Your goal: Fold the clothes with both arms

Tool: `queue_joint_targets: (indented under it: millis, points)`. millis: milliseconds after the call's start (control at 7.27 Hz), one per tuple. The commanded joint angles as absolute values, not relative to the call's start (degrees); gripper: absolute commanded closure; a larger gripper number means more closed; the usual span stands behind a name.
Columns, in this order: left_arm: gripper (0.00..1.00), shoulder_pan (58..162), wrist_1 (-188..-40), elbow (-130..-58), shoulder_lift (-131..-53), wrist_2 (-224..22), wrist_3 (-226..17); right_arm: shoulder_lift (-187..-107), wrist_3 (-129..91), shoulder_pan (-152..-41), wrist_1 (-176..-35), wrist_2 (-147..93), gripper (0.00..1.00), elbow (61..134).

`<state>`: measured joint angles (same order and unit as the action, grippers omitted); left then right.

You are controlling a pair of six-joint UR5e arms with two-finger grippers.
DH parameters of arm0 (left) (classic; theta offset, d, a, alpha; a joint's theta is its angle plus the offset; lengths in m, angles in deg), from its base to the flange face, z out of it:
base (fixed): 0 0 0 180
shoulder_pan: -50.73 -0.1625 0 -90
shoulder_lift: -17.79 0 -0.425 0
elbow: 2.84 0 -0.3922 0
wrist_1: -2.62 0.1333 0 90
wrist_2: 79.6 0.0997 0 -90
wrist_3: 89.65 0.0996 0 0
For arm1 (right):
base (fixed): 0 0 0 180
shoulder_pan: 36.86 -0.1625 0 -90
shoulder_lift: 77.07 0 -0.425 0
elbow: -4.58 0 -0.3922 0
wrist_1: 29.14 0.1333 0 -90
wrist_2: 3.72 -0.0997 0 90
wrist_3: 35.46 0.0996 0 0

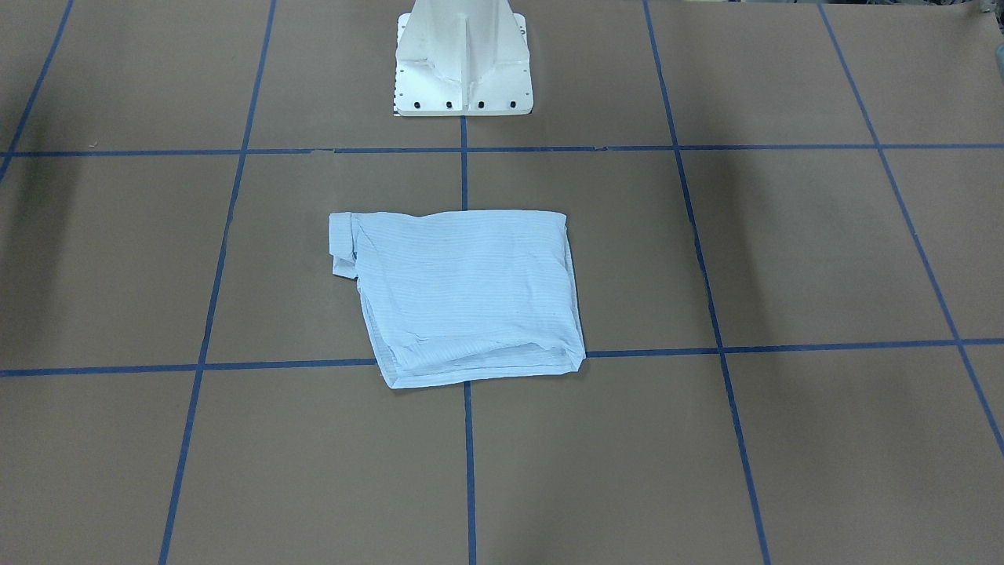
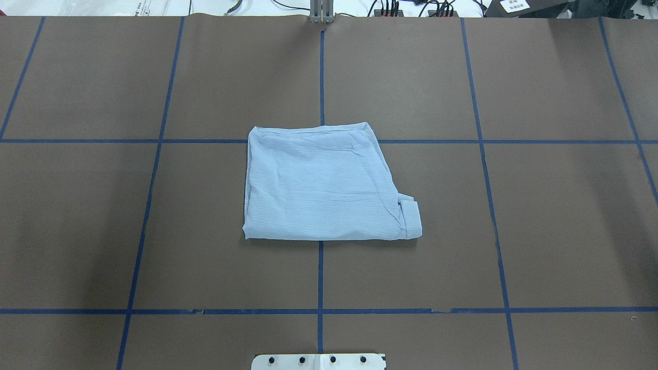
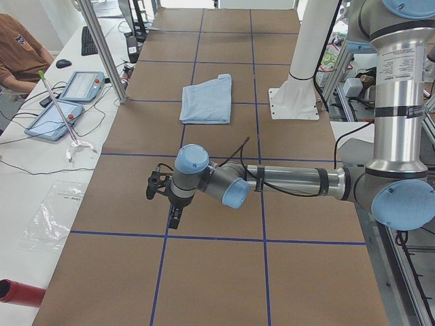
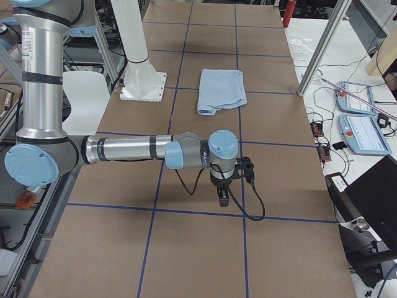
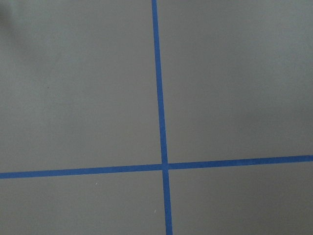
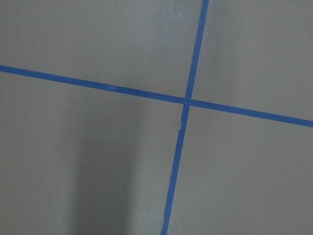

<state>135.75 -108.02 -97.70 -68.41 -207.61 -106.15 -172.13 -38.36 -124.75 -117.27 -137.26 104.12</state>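
Note:
The clothes, a light-blue finely striped shirt (image 1: 463, 298), lie folded into a rough rectangle at the middle of the brown table (image 2: 324, 185), with a cuff sticking out at one corner (image 2: 411, 218). Neither arm touches the shirt. My left arm reaches out low over the table's left end, its gripper (image 3: 175, 217) pointing down far from the shirt (image 3: 207, 100). My right arm does the same at the right end, gripper (image 4: 223, 195) pointing down, well away from the shirt (image 4: 221, 90). I cannot tell whether either gripper is open or shut. Both wrist views show only bare table and blue tape.
The white pedestal (image 1: 463, 63) stands at the robot's side of the table. Blue tape lines (image 2: 321, 267) grid the brown surface. Tablets (image 3: 64, 102), cables, metal posts (image 3: 102, 47) and a seated person (image 3: 17, 54) are beside the table.

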Motion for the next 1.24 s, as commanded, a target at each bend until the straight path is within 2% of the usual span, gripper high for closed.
queue_joint_targets:
  millis: [0,275,1100]
  points:
    - [0.0,135.98,-93.17,-98.98,-69.31,-207.84,-95.34,-172.43,-38.01,-124.75,-117.74,-137.4,0.0,103.73]
    - [0.0,138.96,-88.01,-99.52,-69.49,-208.19,-89.76,-172.43,-38.01,-124.75,-119.49,-138.36,0.0,103.81]
    - [0.0,139.85,-88.61,-98.03,-68.61,-215.66,-84.55,-175.33,-38.01,-129.23,-120.2,-139.94,0.0,104.16]
